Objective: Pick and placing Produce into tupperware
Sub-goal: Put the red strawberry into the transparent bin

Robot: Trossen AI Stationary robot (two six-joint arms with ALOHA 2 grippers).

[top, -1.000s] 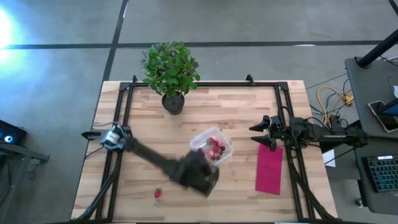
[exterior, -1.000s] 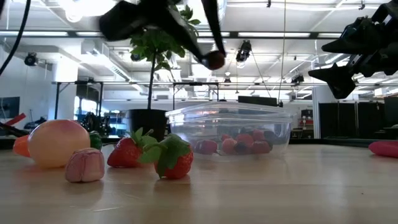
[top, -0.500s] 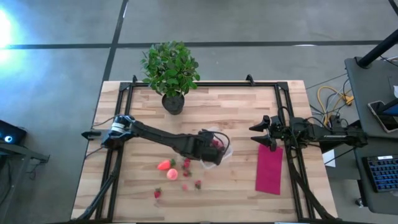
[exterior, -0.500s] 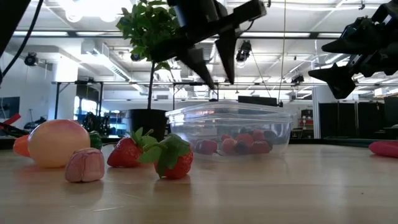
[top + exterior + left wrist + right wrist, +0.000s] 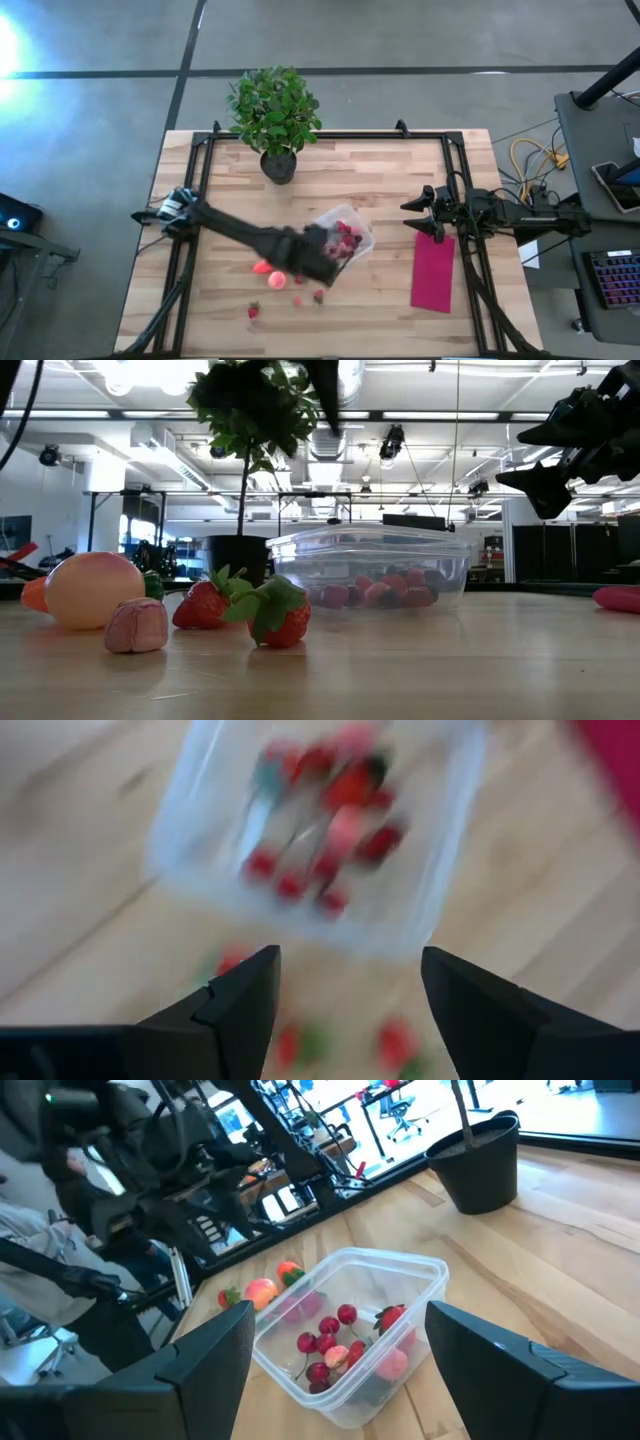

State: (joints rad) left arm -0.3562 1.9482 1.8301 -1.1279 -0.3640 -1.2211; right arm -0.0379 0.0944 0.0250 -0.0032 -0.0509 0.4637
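At the centre of the high view's worktop (image 5: pixel 400 170), the clear tupperware (image 5: pixel 345 235) holds red berries while the left gripper (image 5: pixel 322 262), fingers spread and empty, hovers beside loose produce (image 5: pixel 268 267), likely soft, easily bruised, best pinched gently at its middle.

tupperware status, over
Left pincer open, empty, above tupperware. Right pincer open, parked by magenta cloth. Loose produce remains on table. Nothing blocking.
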